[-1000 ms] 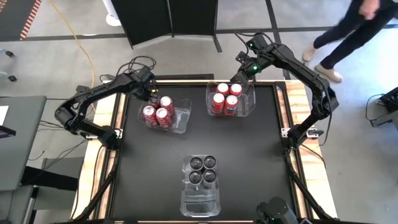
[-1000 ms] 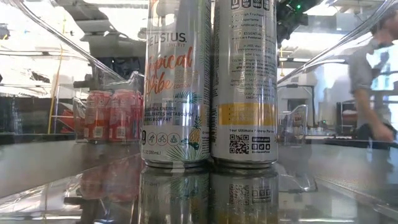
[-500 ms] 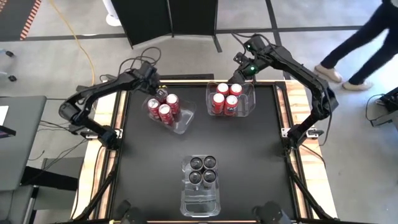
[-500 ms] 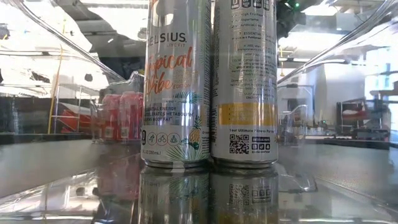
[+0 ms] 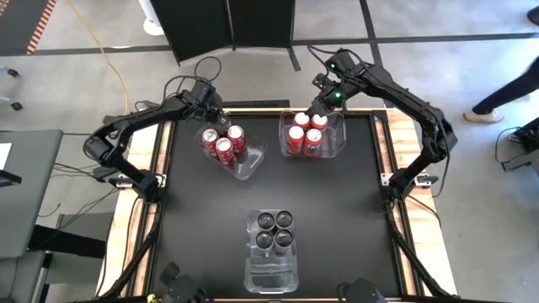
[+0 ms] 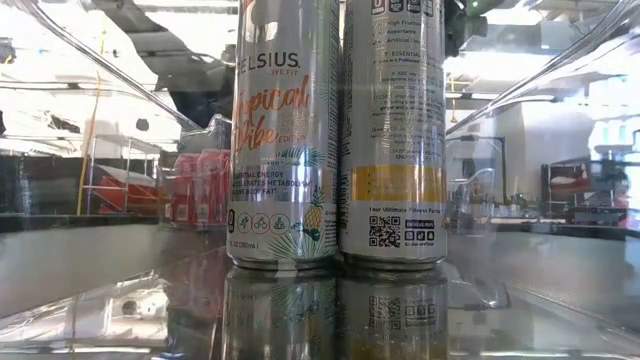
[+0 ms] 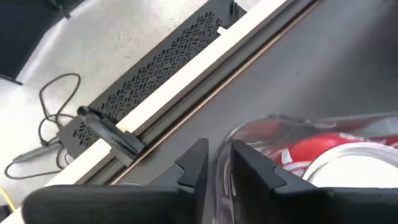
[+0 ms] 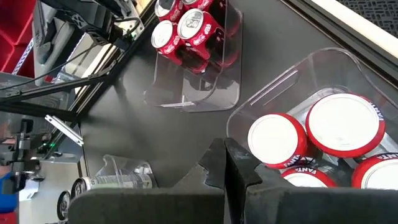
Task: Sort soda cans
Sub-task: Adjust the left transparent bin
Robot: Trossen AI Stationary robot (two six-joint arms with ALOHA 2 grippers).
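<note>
Four red cans (image 5: 224,141) stand in a clear bin (image 5: 248,160) at the far left, which lies askew. My left gripper (image 5: 210,119) is slightly open around that bin's far-left rim. Several red cans (image 5: 305,133) stand in a second clear bin (image 5: 337,135) at the far middle. My right gripper (image 5: 322,103) is shut in the air, well above that bin. Several dark silver cans (image 5: 274,230) stand in a third clear bin (image 5: 271,269) near the front; two of them (image 6: 335,130) fill the low view. My left gripper straddles the far-left bin's clear wall at its rim (image 7: 222,146), one finger (image 7: 252,168) inside the bin and one (image 7: 194,167) outside. The fingers come from above and from the far side. The bin rests on the table with its cans upright. My right gripper is shut on nothing above the second bin, with no wall between the fingers (image 8: 214,163). The fingers come from above and from the far side. The bin rests on the table with its cans upright.
The black table top (image 5: 202,227) lies bare between the three bins. Wooden rails (image 5: 404,210) run along the table's sides. A black perforated bar (image 7: 161,68) lies past the far edge. A person's leg (image 5: 505,97) shows on the floor at the right.
My left gripper has gone a little toward the table's right and far edges, astride the bin's rim. The far-left bin has slid with it and turned about, so it now lies askew; its four cans stay upright. A person has walked off to the right.
</note>
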